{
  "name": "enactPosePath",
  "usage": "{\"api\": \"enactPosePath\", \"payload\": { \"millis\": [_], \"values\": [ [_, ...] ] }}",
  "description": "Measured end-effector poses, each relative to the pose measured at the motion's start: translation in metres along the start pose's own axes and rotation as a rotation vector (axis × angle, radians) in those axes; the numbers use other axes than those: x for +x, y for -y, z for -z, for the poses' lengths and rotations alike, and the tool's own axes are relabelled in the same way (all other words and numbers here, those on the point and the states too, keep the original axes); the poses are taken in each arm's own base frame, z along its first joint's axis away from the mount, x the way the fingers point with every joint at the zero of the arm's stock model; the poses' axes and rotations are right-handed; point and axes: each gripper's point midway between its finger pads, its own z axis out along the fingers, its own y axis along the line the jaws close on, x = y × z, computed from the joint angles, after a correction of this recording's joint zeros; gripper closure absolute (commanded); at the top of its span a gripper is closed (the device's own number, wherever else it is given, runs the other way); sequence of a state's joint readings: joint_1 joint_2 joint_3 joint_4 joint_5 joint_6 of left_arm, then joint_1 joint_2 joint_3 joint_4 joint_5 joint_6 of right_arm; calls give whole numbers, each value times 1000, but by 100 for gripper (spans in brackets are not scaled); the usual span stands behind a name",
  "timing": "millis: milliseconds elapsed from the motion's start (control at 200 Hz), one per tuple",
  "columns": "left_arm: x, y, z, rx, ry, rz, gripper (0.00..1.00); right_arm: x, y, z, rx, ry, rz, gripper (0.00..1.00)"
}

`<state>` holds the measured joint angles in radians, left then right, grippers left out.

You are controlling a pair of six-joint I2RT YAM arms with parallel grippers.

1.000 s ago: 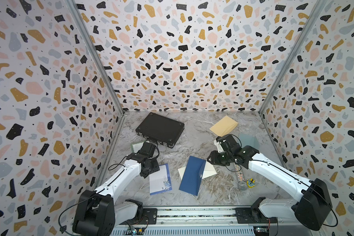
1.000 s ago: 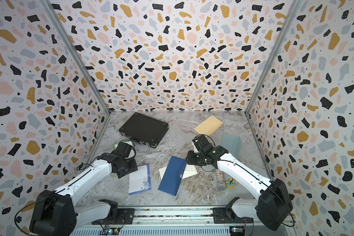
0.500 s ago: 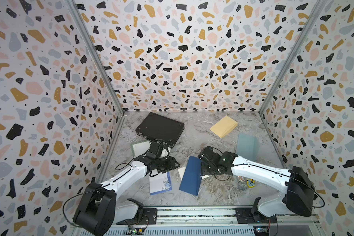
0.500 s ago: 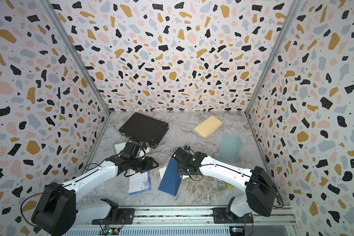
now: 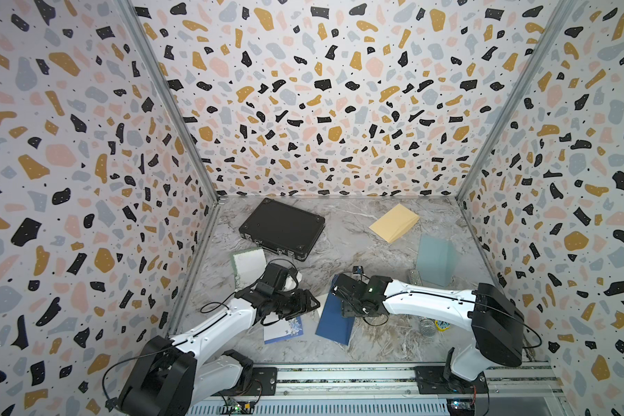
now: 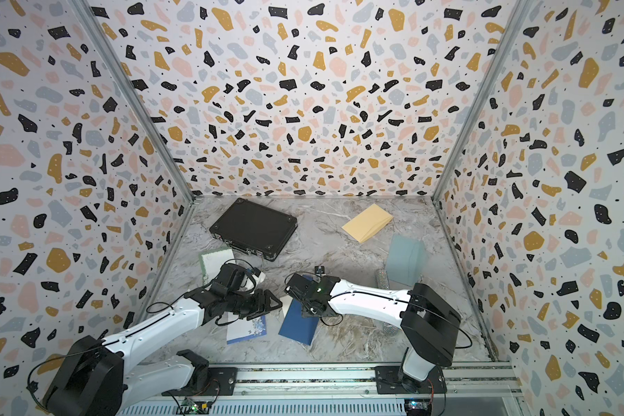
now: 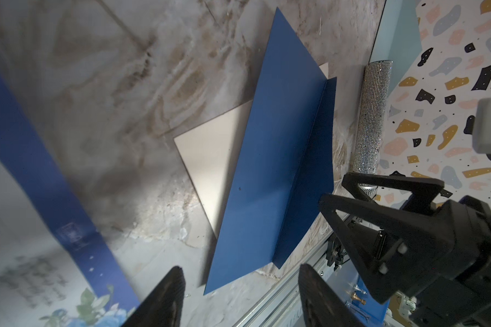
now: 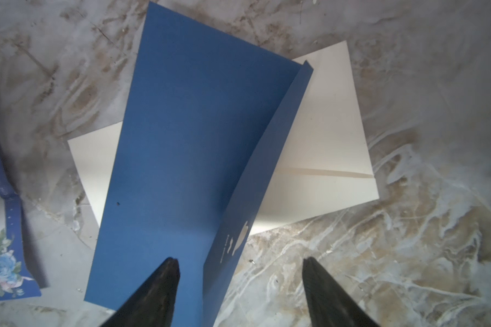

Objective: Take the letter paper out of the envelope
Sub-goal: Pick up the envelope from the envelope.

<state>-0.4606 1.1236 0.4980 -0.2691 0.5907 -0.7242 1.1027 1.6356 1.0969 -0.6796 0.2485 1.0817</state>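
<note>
You won't find a readable word here. On the envelope (image 8: 182, 141), a small pale emblem (image 8: 240, 237) with a line of tiny print sits just ahead of the right gripper (image 8: 238, 260), between its jaws; the letters are too small to make out. On the card (image 7: 26, 254), off to one side of the left gripper (image 7: 240, 267), outside its jaws, there are grey lines, perhaps handwriting, too blurred to read.

Matt, smooth blue paper on the envelope (image 8: 187, 141). Smooth, faintly sheeny paper on the cream sheet (image 8: 323, 141) beneath. Printed, smooth paper on the floral sheet (image 8: 0, 269). Marble-look desk (image 8: 408, 254), scuffed and dull. Glittering, rhinestone-rough skin on the tube (image 7: 373, 113). Matt black case (image 5: 281, 227). Matt black plastic on the fingers (image 8: 153, 297) of the right pincer (image 8: 240, 263).
</note>
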Motion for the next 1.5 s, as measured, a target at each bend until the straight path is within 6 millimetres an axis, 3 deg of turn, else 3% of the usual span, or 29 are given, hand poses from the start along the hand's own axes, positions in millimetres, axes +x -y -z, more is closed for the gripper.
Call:
{"api": "enactPosePath", "payload": {
  "millis": [250,365,616,771,866,1051,1296,1401,1501],
  "values": [
    [8,2,7,30,20,8,34,6,-3,-22,29,-18,-45,37],
    [8,4,9,39,24,9,36,7,-4,-28,29,-18,-72,52],
    [11,4,10,41,21,18,36,7,-1,-32,34,-4,-119,100],
    [9,6,11,40,18,22,34,-5,4,-22,28,33,-110,100],
    [2,14,13,46,24,16,32,-25,6,-3,-11,65,-95,100],
    [-24,40,13,85,32,16,22,-96,11,51,-156,162,-89,100],
    [-81,114,20,262,67,5,16,-165,42,112,-439,195,-119,100],
    [-105,148,30,338,96,-45,16,-186,54,128,-587,185,-177,100],
    [-120,166,38,383,116,-78,16,-201,55,144,-749,173,-242,100]
  ]
}}
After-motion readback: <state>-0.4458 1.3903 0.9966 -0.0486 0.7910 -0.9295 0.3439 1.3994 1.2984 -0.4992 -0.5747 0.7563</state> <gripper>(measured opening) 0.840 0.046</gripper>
